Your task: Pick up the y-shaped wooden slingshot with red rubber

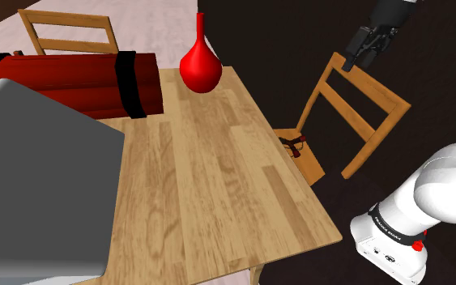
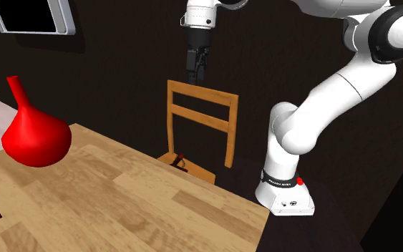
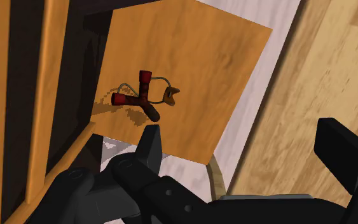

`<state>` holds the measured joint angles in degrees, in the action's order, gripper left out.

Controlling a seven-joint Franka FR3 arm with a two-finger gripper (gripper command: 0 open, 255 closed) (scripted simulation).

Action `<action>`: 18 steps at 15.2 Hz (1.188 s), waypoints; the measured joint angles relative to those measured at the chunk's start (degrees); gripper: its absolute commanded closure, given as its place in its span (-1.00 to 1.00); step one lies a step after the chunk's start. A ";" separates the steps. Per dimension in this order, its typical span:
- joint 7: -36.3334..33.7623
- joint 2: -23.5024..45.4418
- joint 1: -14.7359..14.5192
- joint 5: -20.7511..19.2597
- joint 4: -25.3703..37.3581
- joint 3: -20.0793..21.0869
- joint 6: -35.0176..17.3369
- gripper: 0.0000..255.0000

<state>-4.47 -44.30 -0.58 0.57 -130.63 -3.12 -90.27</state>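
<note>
Gripper open wide, black fingers well apart, clasping nothing. Poised above the chair, just over its top rail, pointing down toward the seat; seen likewise in the shoulder view and the second exterior view.

Below, flat on the chair's orange-brown seat, well apart from the fingers: the slingshot, a dark Y-shaped fork with red wraps on its two prongs and a thin band looping to a small brown pouch. Small and dark on that seat in the shoulder view and the second exterior view.

Just beside the chair's seat, the pale wooden table. On the table, beyond the chair, a red round-bellied vase with a slim neck, upright. Farther from the chair, a red roll with a black strap, and a plain grey slab. Farthest from the chair, across the table, a second wooden chair.
</note>
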 measured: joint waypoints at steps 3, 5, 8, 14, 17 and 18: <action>1.29 0.72 -0.04 -0.36 -1.45 -0.82 -1.77 -1.00; 3.32 2.27 -0.08 -0.92 -3.14 -2.17 -4.48 -1.00; 6.80 5.13 -0.10 -1.83 -5.36 -4.47 -8.67 -1.00; 13.56 12.84 -0.44 -2.90 -9.66 -8.78 -18.88 -1.00; 17.29 17.88 -0.70 -2.97 -10.53 -11.03 -23.85 -1.00; 18.57 20.09 -0.90 -2.78 -10.83 -11.79 -26.00 -1.00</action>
<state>14.10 -24.21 -1.47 -2.21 -141.46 -14.91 -116.27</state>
